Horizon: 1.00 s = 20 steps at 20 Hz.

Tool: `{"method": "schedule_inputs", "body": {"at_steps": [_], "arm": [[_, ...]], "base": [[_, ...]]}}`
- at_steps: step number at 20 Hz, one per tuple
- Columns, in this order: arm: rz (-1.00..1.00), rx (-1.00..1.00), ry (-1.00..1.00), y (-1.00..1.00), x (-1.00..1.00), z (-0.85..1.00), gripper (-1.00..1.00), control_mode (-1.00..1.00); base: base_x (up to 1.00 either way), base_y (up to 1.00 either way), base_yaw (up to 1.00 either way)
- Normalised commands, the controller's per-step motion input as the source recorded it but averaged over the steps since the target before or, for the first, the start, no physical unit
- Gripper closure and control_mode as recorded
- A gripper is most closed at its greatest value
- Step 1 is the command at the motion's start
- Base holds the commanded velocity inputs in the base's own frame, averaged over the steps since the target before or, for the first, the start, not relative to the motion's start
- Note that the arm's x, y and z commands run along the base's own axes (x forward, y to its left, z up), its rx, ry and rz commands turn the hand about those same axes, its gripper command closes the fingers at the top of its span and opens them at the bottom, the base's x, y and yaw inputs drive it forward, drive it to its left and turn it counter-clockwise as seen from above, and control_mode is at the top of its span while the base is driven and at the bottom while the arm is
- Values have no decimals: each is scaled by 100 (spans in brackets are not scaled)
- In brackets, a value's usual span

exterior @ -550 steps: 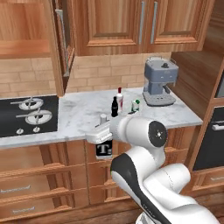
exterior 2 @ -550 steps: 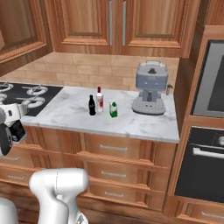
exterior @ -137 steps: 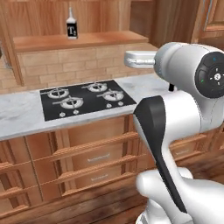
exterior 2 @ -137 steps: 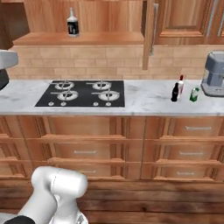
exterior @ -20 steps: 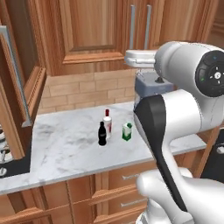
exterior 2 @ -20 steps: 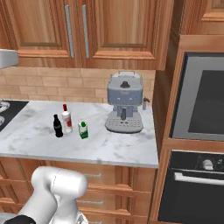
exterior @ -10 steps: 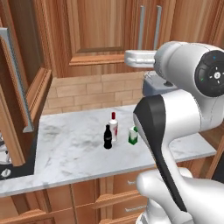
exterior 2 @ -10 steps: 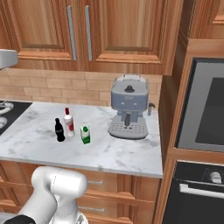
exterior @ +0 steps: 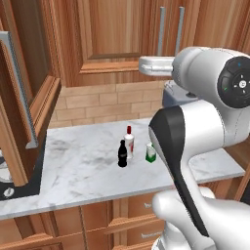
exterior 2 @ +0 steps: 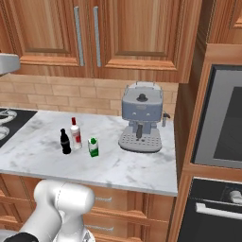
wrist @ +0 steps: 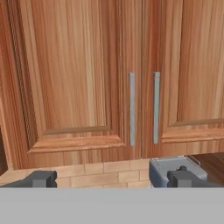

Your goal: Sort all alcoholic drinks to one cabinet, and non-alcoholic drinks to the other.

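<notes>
Three drinks stand close together on the marble counter. They are a small black cola-shaped bottle, a slim white bottle with a red cap and a green-and-white carton. My gripper is raised high above them, open and holding nothing. It faces the closed double doors of a wall cabinet with two grey bar handles. At the left, the other cabinet's door stands open.
A grey coffee machine sits on the counter right of the drinks. A built-in oven fills the tall unit at the far right. The hob's edge lies at the left. Drawers run under the counter.
The whole picture has shifted a little in both base views, so the base has moved. The drinks keep their places on the counter. The gripper stays open and raised.
</notes>
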Motion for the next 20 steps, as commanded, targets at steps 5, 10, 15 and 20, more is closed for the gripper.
{"method": "schedule_inputs", "body": {"at_steps": [5,10,15,20], "arm": [[0,0,-1,-1,-26,-33,-100,-100],[0,3,0,-28,-25,-31,-100,-100],[1,4,0,-32,-12,-35,-100,-100],[6,0,5,-9,0,-57,-100,-100]], "base": [[0,0,0],[0,0,0],[0,0,0],[0,0,0]]}}
